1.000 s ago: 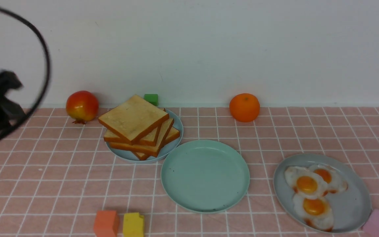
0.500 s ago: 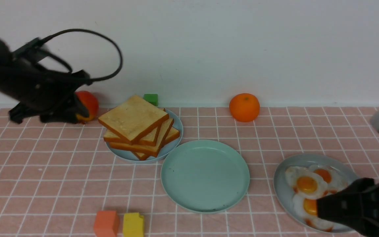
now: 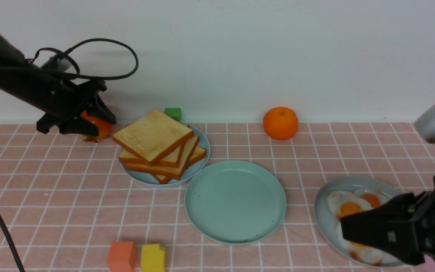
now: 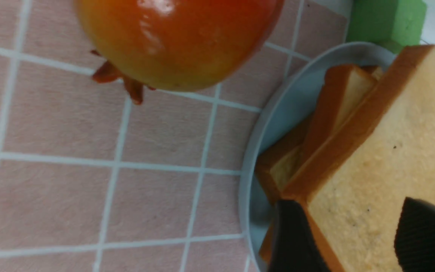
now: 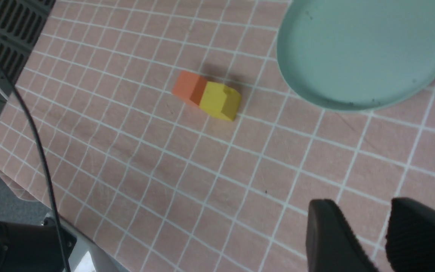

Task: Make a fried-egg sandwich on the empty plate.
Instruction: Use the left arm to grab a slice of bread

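Left wrist view gives you the left claw (image 4: 349, 211) spread wide, its black fingers (image 4: 296, 241) apart and gripping nothing. The top slice of the stack of golden square toast slices (image 4: 383, 151) shows between them. From the front, that claw sits by the red-yellow pomegranate (image 3: 102, 130), near the toast's small pale-blue plate (image 3: 145, 178).

Your right claw (image 5: 364, 206) is only narrowly parted and empty above the pink checked desk (image 5: 202, 170). From the front it overlaps the white fried eggs (image 3: 349, 208) on the large grey-blue plate (image 3: 321, 209).

The round mint-green plastic plate (image 3: 235, 202) lies bare between the other two plates.
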{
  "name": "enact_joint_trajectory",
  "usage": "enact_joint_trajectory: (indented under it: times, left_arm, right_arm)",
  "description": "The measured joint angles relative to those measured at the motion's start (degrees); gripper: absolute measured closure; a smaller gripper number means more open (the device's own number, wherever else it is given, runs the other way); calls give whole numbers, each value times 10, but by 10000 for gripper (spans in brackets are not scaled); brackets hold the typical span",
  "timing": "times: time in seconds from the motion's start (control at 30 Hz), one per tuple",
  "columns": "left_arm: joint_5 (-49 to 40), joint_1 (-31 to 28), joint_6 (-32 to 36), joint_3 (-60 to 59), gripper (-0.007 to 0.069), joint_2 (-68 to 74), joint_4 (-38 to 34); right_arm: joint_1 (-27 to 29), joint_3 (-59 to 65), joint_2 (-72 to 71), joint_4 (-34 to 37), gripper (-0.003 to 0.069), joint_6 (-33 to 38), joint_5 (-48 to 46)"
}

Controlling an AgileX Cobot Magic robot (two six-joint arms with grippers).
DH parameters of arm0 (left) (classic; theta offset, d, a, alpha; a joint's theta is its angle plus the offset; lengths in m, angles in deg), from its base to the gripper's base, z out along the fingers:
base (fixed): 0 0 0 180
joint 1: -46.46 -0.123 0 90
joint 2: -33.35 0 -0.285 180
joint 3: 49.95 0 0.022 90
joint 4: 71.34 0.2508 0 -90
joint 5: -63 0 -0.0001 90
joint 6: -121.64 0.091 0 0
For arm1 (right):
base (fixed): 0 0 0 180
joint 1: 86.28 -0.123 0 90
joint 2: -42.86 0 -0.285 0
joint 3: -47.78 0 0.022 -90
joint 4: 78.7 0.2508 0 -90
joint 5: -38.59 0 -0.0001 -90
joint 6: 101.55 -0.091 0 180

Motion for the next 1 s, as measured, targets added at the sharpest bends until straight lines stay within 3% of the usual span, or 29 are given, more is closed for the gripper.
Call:
enact_joint_trajectory:
  times: [0.17,0.67,0.8,0.87,1.0]
  left_arm:
    - [-14,-2,51,2,209,28,-43]
    - [4,-2,60,2,212,51,-52]
    - [9,-2,69,2,296,58,-59]
    - [10,-2,74,2,423,58,-63]
    - [10,-2,75,2,536,58,-66]
  right_arm:
    - [0,-12,0,5,395,5,5]
    - [0,-19,0,13,395,6,22]
    - [0,-19,0,13,395,6,28]
    - [0,-19,0,13,395,6,28]
    - [0,-19,0,13,395,6,22]
